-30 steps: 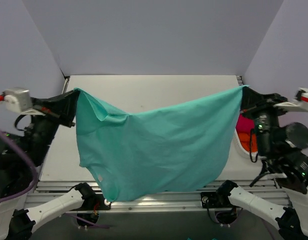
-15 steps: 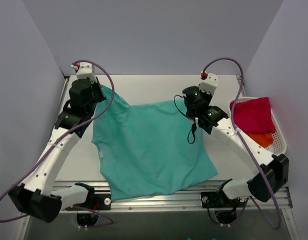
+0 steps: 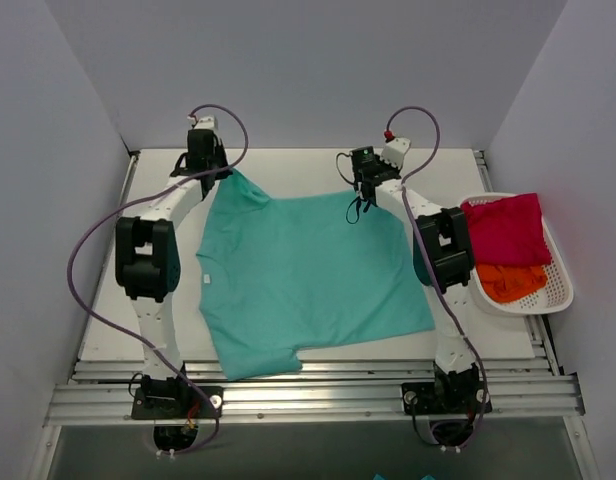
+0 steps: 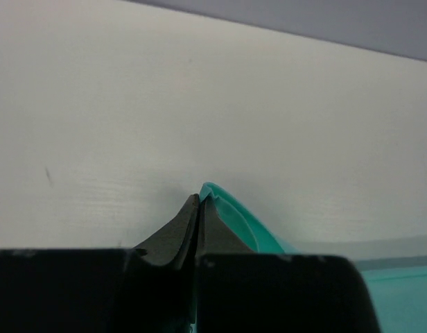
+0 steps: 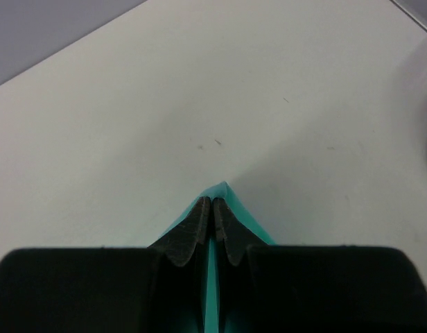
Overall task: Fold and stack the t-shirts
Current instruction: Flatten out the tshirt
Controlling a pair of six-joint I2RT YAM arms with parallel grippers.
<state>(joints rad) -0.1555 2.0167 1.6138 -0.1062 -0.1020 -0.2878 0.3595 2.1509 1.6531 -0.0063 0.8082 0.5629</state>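
Note:
The teal t-shirt lies spread nearly flat on the table, its far edge stretched between my two grippers. My left gripper is shut on its far left corner; in the left wrist view teal cloth peeks out past the closed tips. My right gripper is shut on the far right corner; in the right wrist view teal cloth shows between and beyond the tips. A magenta-red t-shirt and an orange t-shirt lie in the basket.
A white slotted basket stands at the table's right edge. Both arms reach far out toward the table's far edge. A bare strip of table lies beyond the shirt, then the back wall. The shirt's near hem lies close to the front rail.
Both grippers have carried the shirt from hanging in the air to the far part of the table, and it now lies spread on the surface. Both stay shut on its corners.

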